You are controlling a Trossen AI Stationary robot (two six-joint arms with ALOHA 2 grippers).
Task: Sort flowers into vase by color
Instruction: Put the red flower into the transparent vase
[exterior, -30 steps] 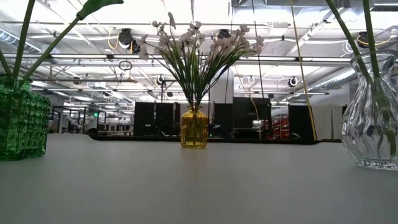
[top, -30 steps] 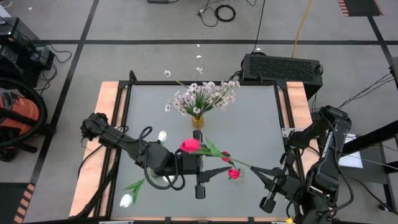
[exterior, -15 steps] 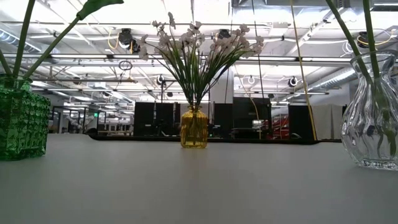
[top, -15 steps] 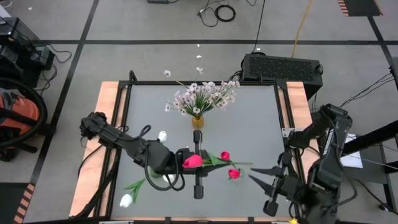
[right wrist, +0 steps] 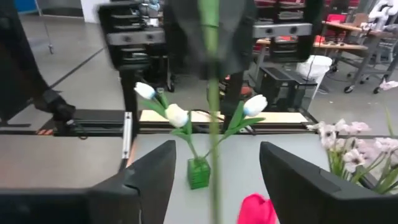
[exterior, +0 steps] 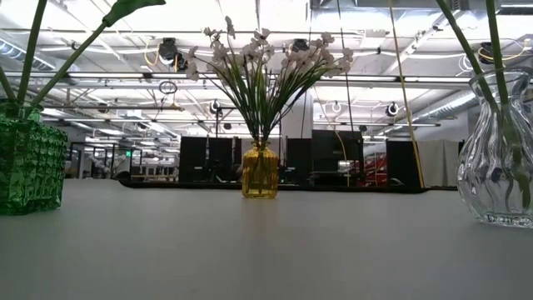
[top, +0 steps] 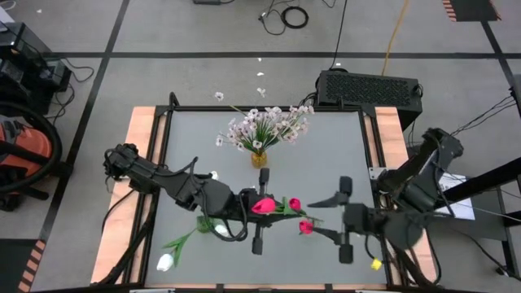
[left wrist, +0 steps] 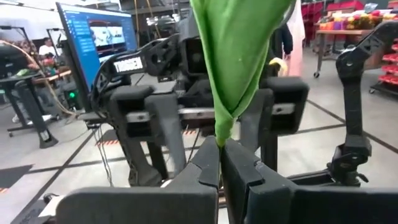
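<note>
My left gripper [top: 248, 203] [left wrist: 220, 149] is shut on a pink-red tulip [top: 264, 206], which is held over the middle of the table. Its green stem [top: 297, 213] [right wrist: 212, 124] runs toward the table's right. The stem passes between the open fingers of my right gripper [top: 319, 218] [right wrist: 214, 180], which stand on either side of it without touching. Two more pink-red tulips [top: 294, 203] [top: 306, 228] stand in the clear glass vase [exterior: 498, 167]. White tulips [right wrist: 176, 116] stand in the green vase [right wrist: 199, 173] [exterior: 29, 162]. The pale sprays [top: 264, 126] fill the yellow vase [exterior: 259, 171]. My left gripper pinches the tulip's stem at the foot of a green leaf [left wrist: 219, 138] between its two fingertips. The fingers come level from the table's left. The stem and leaf [left wrist: 239, 56] run on past the fingertips toward the right gripper. The flower is lifted clear of the table.
A dark finger of my left gripper points toward the table's front edge, below the held flower. Loose blossoms [top: 218, 96] lie on the floor beyond the far edge. A black box [top: 368, 88] sits behind the table's far right corner.
My right gripper has opened and let go of the stem's end, and has swung toward the table's middle. My left gripper now holds the tulip alone and has turned it a little.
</note>
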